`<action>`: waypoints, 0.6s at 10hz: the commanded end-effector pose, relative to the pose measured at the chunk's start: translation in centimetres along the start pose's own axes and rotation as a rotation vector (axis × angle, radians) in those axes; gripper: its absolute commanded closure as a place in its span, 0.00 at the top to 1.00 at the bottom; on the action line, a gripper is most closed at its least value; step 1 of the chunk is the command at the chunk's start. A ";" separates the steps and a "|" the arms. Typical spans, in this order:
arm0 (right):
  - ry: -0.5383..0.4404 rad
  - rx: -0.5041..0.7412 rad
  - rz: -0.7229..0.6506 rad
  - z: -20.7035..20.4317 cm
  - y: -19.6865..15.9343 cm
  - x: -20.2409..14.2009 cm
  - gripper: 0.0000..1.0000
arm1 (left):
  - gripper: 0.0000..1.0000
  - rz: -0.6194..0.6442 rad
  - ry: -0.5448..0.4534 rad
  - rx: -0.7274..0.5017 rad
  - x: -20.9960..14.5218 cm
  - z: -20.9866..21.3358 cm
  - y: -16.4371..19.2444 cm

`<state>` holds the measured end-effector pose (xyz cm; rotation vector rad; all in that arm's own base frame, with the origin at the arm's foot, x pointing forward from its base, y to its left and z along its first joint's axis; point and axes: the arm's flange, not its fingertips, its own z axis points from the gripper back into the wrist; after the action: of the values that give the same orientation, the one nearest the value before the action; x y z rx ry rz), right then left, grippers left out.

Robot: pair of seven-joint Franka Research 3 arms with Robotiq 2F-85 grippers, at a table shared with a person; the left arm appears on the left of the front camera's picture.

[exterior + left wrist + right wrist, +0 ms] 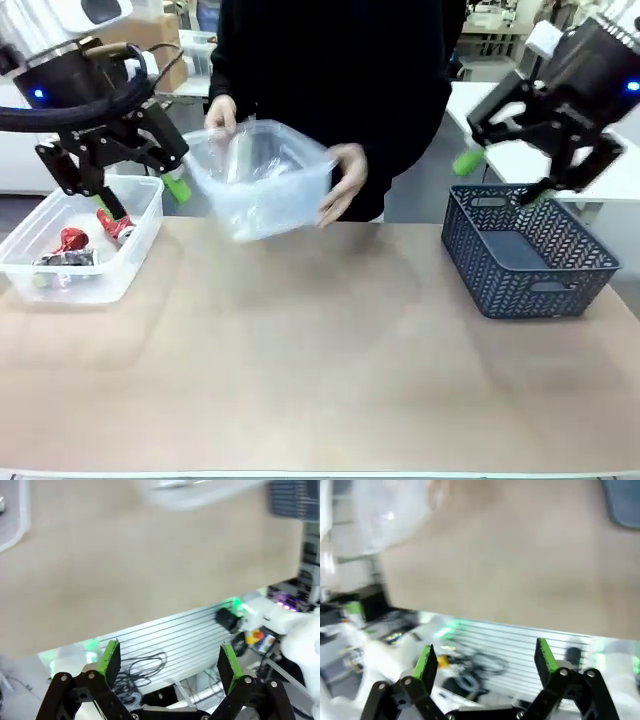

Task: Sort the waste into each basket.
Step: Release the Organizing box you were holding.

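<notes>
Crushed red drink cans with one dark piece [66, 259] are seen lying in the clear tub [140, 215] at the table's left; a second clear tub [262, 180] is held above the far edge by the person's hands [345, 183], its contents blurred; the left gripper [120, 190] and right gripper [505, 170] are held wide open and empty; sorting is judged partly done; the lattice basket [530, 255] is left aside.

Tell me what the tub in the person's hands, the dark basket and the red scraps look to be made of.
Tub in the person's hands: clear, colourless plastic, glossy; hands show through its walls. Dark basket: blue-grey moulded plastic by the look, matt, with lattice-pierced walls. Red scraps: probably the thin metal of crushed drink cans, shiny and crumpled, lying in the clear tub at the left.
</notes>
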<state>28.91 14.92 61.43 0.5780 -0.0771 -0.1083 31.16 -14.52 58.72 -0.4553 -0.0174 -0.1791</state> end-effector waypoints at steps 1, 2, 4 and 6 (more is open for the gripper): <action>-0.080 0.794 -0.275 3.4 -3.4 1.5 1.00 | 1.00 -0.023 -0.096 -0.485 -2.8 2.6 4.2; -0.125 0.994 -0.440 5.3 -6.0 1.2 1.00 | 1.00 0.050 -0.129 -0.778 -3.6 3.7 7.7; -0.203 1.156 -0.520 7.5 -10.8 -0.4 1.00 | 1.00 0.193 -0.240 -1.184 -5.5 3.8 13.7; -0.313 1.199 -0.587 8.8 -14.7 -1.6 1.00 | 1.00 0.253 -0.265 -1.335 -5.7 3.4 17.4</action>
<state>26.60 -2.27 61.97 1.4674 -0.0900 -0.5757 27.64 3.79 55.10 -1.4653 -0.0868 0.0355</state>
